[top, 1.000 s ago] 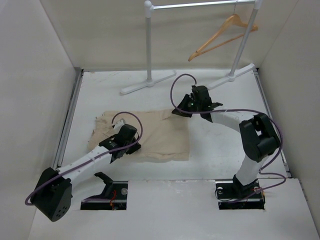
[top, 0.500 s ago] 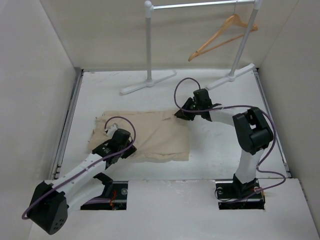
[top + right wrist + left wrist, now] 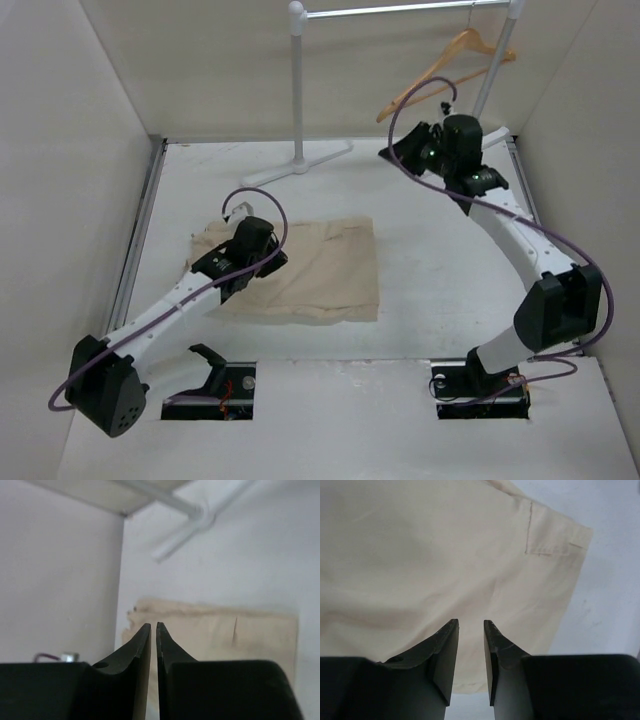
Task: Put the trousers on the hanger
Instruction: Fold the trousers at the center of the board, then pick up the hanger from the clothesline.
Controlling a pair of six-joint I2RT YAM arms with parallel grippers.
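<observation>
The beige trousers [image 3: 325,265] lie folded flat on the white table. My left gripper [image 3: 268,262] hovers above their middle. In the left wrist view its jaws stand a narrow gap apart [image 3: 470,625] with nothing between them, and the cloth [image 3: 420,555] fills the view below. My right gripper [image 3: 400,155] is raised at the back right, below the wooden hanger [image 3: 445,70] that hangs by its hook from the rack rail. In the right wrist view its jaws [image 3: 153,626] are closed and empty, and the trousers [image 3: 215,625] lie far below.
The white tube rack [image 3: 297,90] stands at the back, its feet [image 3: 295,165] spreading over the table; a foot shows in the right wrist view [image 3: 185,527]. White walls close in the left, right and back. Two floor openings lie by the arm bases.
My right arm left the trousers' far right corner and rose toward the back right, below the hanger. My left gripper rose over the trousers' middle.
</observation>
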